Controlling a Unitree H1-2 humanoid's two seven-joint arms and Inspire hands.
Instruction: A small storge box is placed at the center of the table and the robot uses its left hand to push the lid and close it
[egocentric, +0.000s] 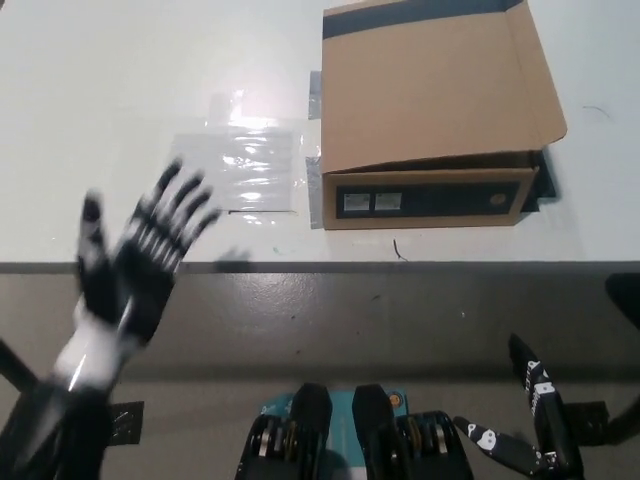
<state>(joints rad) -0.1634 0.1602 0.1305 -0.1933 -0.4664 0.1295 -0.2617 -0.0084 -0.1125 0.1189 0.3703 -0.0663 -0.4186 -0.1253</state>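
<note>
Now: lid not fully down on box, left hand off and clear.

Cardboard storage box (432, 120) sits on the white tabletop (120, 90), toward its near edge, right of centre in the head view. Brown lid (430, 85) slants across the top, raised at its right, the dark label panel in full view below; looks not fully closed, a gap showing under the lid toward the right. Clear plastic sheet (245, 170) lies just beside the box on its left. Left hand (135, 265) is well apart from the box, low at the tabletop's near edge, fingers spread, holding nothing. Right hand (525, 430) rests low at bottom right, fingers apart. Judgement: push step seems unfinished; next calls for a press, as the lid sits proud.
</note>
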